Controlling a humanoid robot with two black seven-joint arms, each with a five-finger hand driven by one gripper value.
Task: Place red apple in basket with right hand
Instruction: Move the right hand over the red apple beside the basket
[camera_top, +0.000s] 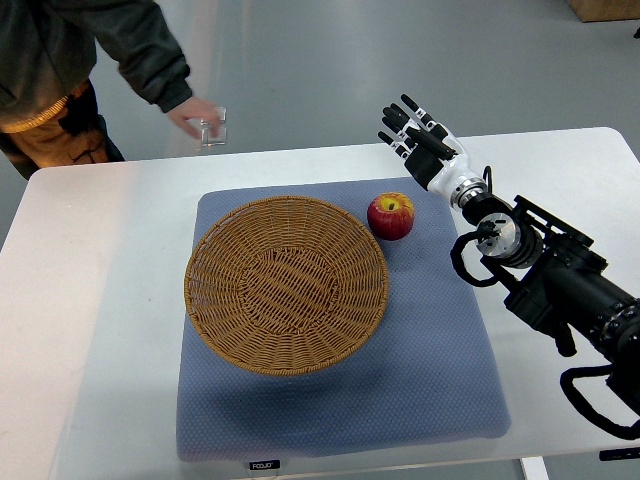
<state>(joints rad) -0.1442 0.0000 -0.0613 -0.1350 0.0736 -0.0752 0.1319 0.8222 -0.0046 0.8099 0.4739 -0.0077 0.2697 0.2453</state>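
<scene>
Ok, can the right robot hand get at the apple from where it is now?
Probably yes. The right robot hand hovers open just beyond the apple, with nothing between them. The basket sits beside the apple on its left, apparently just apart, so an approach from the right or above looks free.

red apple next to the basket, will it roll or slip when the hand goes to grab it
The red apple is round, so a nudge from the right hand could probably roll it. The blue mat under it looks soft and textured, which should slow it. Its skin looks smooth and shiny, so the fingers may slip. It rests beside the basket, apart from the hand.
</scene>
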